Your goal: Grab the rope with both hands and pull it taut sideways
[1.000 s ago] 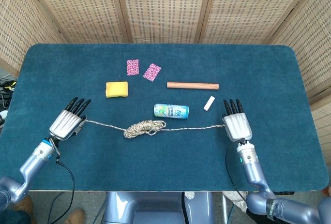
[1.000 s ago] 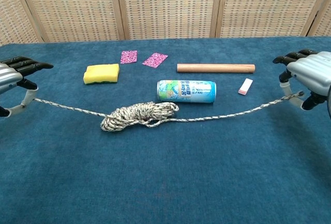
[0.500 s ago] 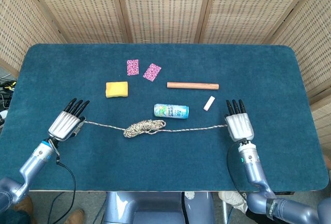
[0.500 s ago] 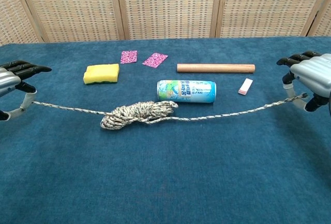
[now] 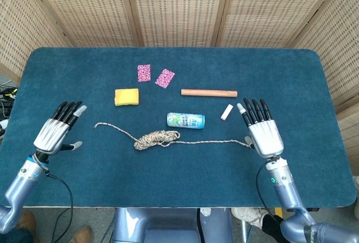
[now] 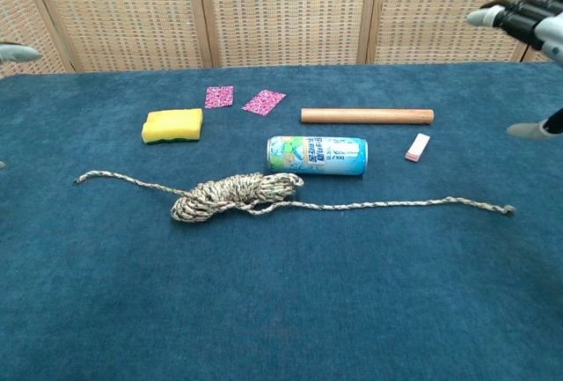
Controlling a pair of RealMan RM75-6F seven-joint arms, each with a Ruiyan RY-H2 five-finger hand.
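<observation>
rope (image 5: 160, 138) lies loose on the table (image 5: 303, 80), nothing holding it. Bundled coil sits just in front of the can (image 5: 185, 120), slightly to the can's left; one tail runs out left of the coil, the other runs right, passing in front of the can. Both tails lie slack on the cloth.

left hand (image 5: 55, 133): fingers spread, empty, well left of the can and clear of the left rope end. right hand (image 5: 261, 131): fingers spread, empty, right of the can; right rope end lies just beside its thumb side, can't tell if touching. Chest view shows that hand raised off the table.

Behind the can: wooden dowel (image 5: 208, 92). Behind-left: yellow sponge (image 5: 127, 96), two pink cards (image 5: 154, 76). White eraser (image 5: 226, 111) right of the can.
</observation>
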